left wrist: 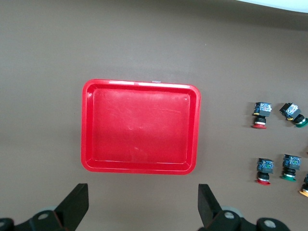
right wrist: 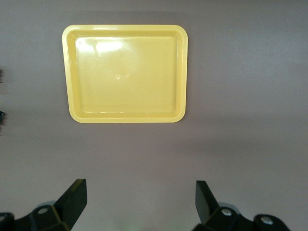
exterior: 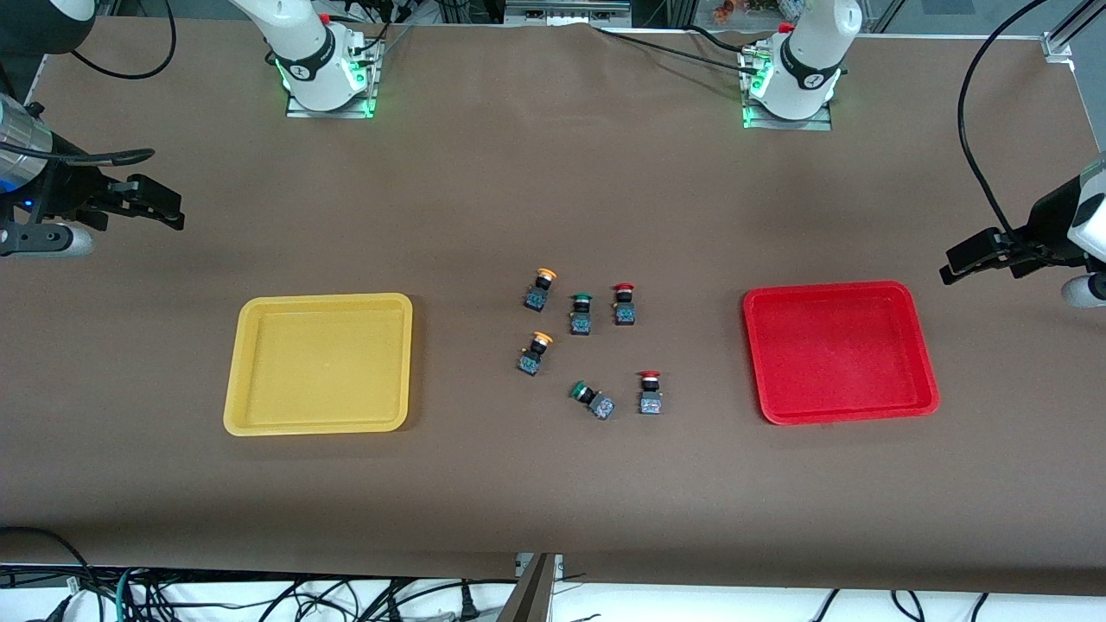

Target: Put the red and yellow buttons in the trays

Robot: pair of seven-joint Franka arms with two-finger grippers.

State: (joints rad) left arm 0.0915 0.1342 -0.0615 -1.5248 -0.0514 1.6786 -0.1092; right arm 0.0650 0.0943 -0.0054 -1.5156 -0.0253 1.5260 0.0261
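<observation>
1. Brown cloth covers the table (exterior: 553, 173); cables are seen along the edge nearest the front camera.
2. Yellow tray (exterior: 238, 371) lies toward the right arm's end, empty. Red tray (exterior: 924, 363) lies toward the left arm's end, also empty.
3. Six buttons are clustered between the trays, none touching a tray.
4. Farther row: yellow button (exterior: 539, 289), green button (exterior: 581, 314), red button (exterior: 624, 304), set close beside one another, the yellow one toward the yellow tray and the red one toward the red tray.
5. Nearer row: second yellow button (exterior: 534, 353), second green button (exterior: 593, 399), second red button (exterior: 650, 392).
6. The nearer green one is tipped on its side, its cap pointing toward the yellow tray. The other five also lie on their sides.
7. Left gripper (exterior: 966, 263) is held in the air over bare cloth at the left arm's end, just off the red tray's corner. Its fingers (left wrist: 76, 204) are spread wide apart, nothing between them.
8. In the left wrist view the red tray (left wrist: 86, 125) is seen whole, with both red buttons and both green ones beside it.
9. Right gripper (exterior: 164, 207) is held in the air over bare cloth at the right arm's end, well apart from the yellow tray. Its fingers (right wrist: 73, 198) are likewise wide apart and empty.
10. The right wrist view shows the yellow tray (right wrist: 67, 72) whole.
</observation>
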